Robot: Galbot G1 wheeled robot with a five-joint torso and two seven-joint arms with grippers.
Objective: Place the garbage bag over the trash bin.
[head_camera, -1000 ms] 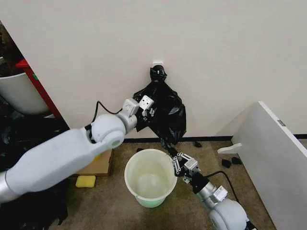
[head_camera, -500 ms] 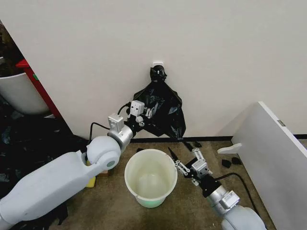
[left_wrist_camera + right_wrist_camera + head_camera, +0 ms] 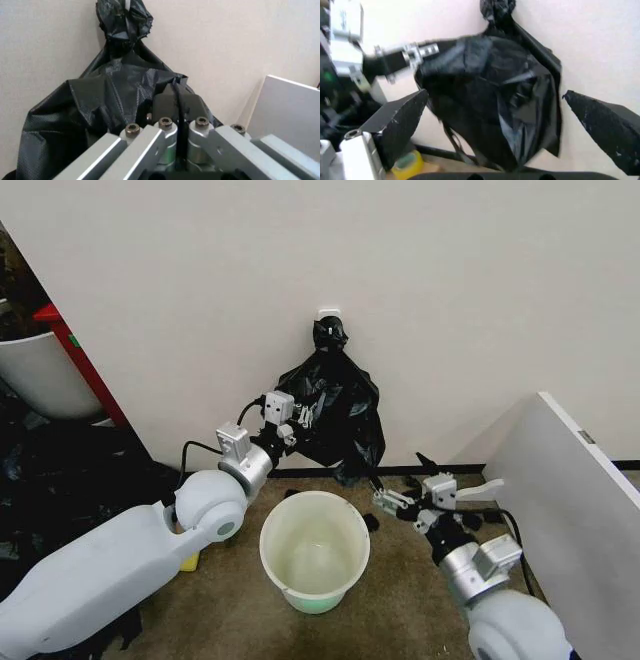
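At the far left edge of the head view, a white curved tub and dark plastic sheeting crowd the floor by a red post. The left claw reaches up at about 1 o'clock from its arm and presses into the left flank of the garbage bag, a knotted black bundle hanging from a wall hook; in the left wrist view its fingers stand together, seemingly pinching a thin fold of the plastic, though the grip itself cannot be confirmed. The bag's long axis runs vertically, knot at 12 o'clock, loose tail at 6 o'clock just above the skirting. The trash bin sits upright and unlined on the carpet, at roughly 6 o'clock from the bag and between the two arms. At 3 o'clock from the bin, the right claw hovers with fingers spread apart and holding nothing, the bag at about 11 o'clock from it; the left arm is the nearer. A white board leans at the far right, small black scraps beside it.
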